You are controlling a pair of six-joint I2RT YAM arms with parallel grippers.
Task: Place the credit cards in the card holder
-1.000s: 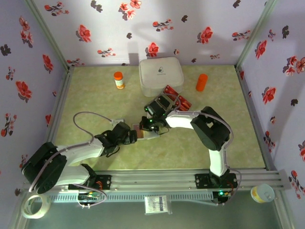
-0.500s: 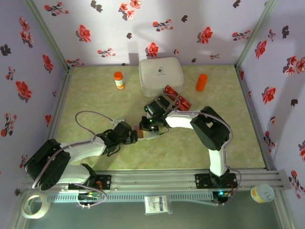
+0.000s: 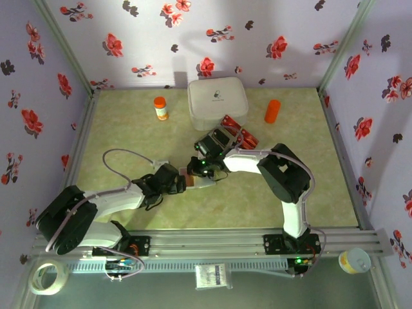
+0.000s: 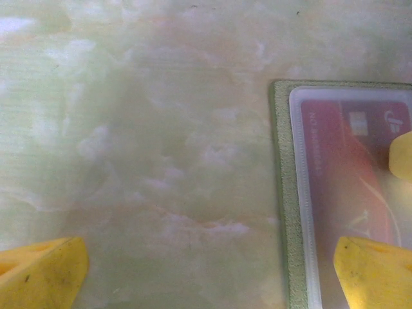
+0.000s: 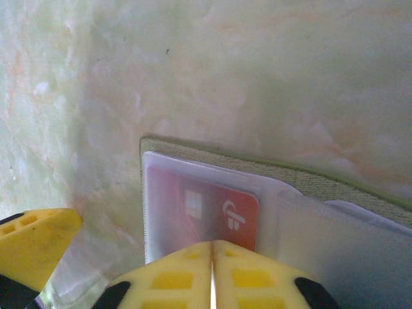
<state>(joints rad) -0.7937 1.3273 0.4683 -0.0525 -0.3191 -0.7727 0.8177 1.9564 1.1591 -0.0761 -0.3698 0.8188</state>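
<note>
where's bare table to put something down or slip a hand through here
Bare table: the right side beyond the orange cylinder; the back-left corner beside the capped bottle. Crowded: the centre, where left tool and right tool meet over the card holder, red cards and white box just behind.

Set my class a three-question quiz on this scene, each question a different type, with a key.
1. True or false: a red card sits inside the holder.
2. What stands at the back centre of the table? A) blue bowl B) white box C) green mug
3. Fill in: the left claw is ___.
Key: 1 true; 2 B; 3 open.
</note>
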